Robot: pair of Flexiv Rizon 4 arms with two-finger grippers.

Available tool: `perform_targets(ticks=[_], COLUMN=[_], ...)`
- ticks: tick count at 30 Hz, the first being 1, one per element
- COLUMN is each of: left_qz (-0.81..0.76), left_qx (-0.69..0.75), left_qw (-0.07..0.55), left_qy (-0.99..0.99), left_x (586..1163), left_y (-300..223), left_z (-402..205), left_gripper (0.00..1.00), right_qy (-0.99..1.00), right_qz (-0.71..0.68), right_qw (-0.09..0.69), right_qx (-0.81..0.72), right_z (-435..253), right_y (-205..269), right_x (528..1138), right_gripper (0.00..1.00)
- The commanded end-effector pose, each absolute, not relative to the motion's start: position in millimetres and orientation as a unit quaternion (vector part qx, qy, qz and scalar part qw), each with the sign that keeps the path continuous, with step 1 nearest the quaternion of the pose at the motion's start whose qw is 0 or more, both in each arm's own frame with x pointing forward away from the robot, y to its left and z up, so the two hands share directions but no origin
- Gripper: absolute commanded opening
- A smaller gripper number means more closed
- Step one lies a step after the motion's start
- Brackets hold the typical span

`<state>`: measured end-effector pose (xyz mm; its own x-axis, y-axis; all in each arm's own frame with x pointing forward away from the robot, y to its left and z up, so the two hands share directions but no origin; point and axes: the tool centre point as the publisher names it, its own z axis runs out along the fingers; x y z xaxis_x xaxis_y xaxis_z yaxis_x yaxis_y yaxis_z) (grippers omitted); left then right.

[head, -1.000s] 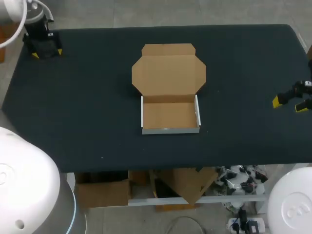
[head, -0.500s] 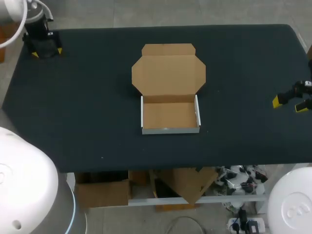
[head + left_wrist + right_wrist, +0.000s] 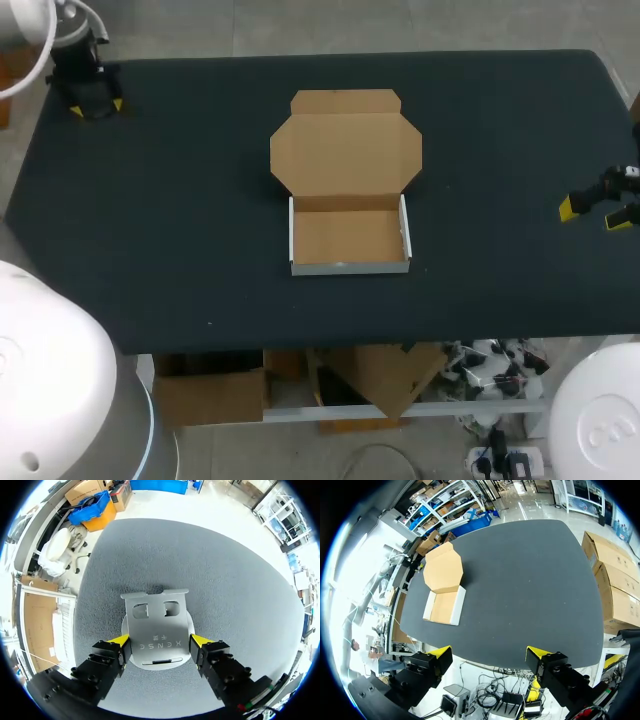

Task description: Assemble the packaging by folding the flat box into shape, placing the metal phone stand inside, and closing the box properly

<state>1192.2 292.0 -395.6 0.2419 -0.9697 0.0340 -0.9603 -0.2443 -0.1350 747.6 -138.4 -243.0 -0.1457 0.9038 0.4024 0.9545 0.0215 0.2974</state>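
Observation:
The metal phone stand (image 3: 156, 625), a grey plate on a round base, lies on the table between my left gripper's (image 3: 160, 640) fingers. Both yellow tips press against its sides, so the gripper is shut on it. In the head view this gripper (image 3: 92, 100) is at the far left corner and hides the stand. The cardboard box (image 3: 350, 238) sits mid-table, folded into a tray with white walls, its lid (image 3: 345, 150) lying flat behind it. My right gripper (image 3: 598, 212) hovers open near the right edge, far from the box (image 3: 444, 605).
The dark table (image 3: 200, 220) has bare cloth all around the box. The table's edges run close to both grippers, at the far left corner and at the right side.
My left gripper's fingers have closed inward onto the phone stand's sides. The right arm and the box have not moved.

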Motion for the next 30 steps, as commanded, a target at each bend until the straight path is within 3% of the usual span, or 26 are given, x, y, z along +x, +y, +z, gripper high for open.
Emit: perform_targets(ticks=[1,10,12,14,24,25,30], left_qz=[-0.050,-0.050,-0.051,-0.051,-0.050,-0.050,-0.048], left_qx=[-0.788,-0.788,-0.788,-0.788,-0.789,-0.788,-0.789], left_qw=[0.038,0.037,0.037,0.037,0.037,0.037,0.039], left_qy=[0.613,0.612,0.612,0.612,0.612,0.612,0.611], left_x=[1199.1,1198.8,1198.7,1198.7,1199.7,1199.9,1200.9], left_y=[292.9,293.6,293.7,293.9,294.8,294.8,294.7], left_z=[-397.3,-397.6,-397.6,-397.6,-397.5,-397.5,-397.6], left_gripper=[0.63,0.64,0.67,0.78,0.73,0.71,0.27], right_qy=[-0.713,-0.713,-0.713,-0.713,-0.713,-0.713,-0.713], right_qz=[-0.254,-0.254,-0.254,-0.254,-0.254,-0.254,-0.254], right_qw=[0.050,0.050,0.050,0.050,0.050,0.050,0.050], right_qx=[-0.652,-0.652,-0.652,-0.652,-0.652,-0.652,-0.652], right_z=[-242.5,-242.5,-242.5,-242.5,-242.5,-242.5,-242.5], right_y=[-138.7,-138.7,-138.7,-138.7,-138.7,-138.7,-138.7], right_x=[746.9,746.9,746.9,746.9,746.9,746.9,746.9], right_gripper=[1.00,1.00,1.00,1.00,1.00,1.00,1.00])
